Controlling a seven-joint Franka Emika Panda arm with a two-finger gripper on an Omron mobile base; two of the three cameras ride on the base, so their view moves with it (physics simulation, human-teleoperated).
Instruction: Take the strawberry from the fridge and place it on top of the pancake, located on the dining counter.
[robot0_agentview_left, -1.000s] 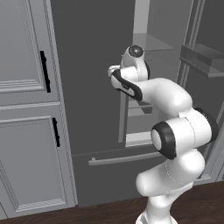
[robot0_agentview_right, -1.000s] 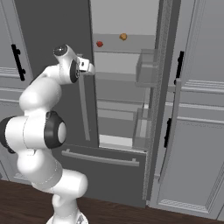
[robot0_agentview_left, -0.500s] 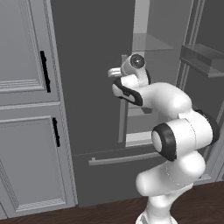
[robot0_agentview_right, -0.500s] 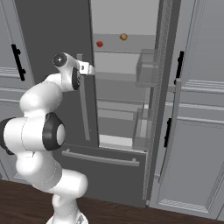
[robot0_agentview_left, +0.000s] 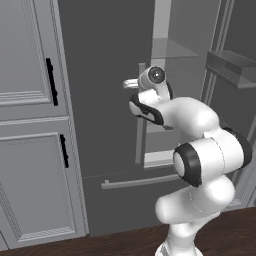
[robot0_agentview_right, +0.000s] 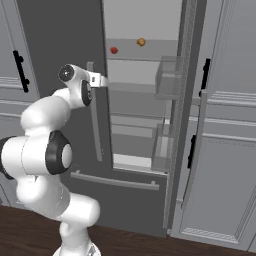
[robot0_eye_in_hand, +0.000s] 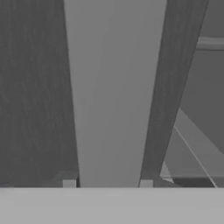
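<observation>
The tall dark grey fridge (robot0_agentview_right: 60, 40) has its right door swung open, and its left door (robot0_agentview_left: 100, 75) is in front of me. A tiny red strawberry (robot0_agentview_right: 114, 50) lies on an upper shelf inside. My gripper (robot0_agentview_right: 101, 80) (robot0_agentview_left: 131, 83) is at the left door's long pale bar handle (robot0_agentview_right: 96, 130) (robot0_agentview_left: 139, 135). In the hand view that handle (robot0_eye_in_hand: 116, 96) runs up between my two fingertips (robot0_eye_in_hand: 69, 183), and the gripper (robot0_eye_in_hand: 107, 183) is shut on it. The pancake and the dining counter are out of view.
A tan-orange lumpy item (robot0_agentview_right: 141, 42) sits right of the strawberry. The open right door carries clear bins (robot0_agentview_right: 169, 80) (robot0_agentview_left: 232, 67). Light grey cabinets with black handles flank the fridge (robot0_agentview_left: 30, 100) (robot0_agentview_right: 227, 100). The bottom drawer's bar (robot0_agentview_right: 115, 181) is below.
The hand has dropped slightly along the left door and the jaws have closed from wide open onto the door handle.
</observation>
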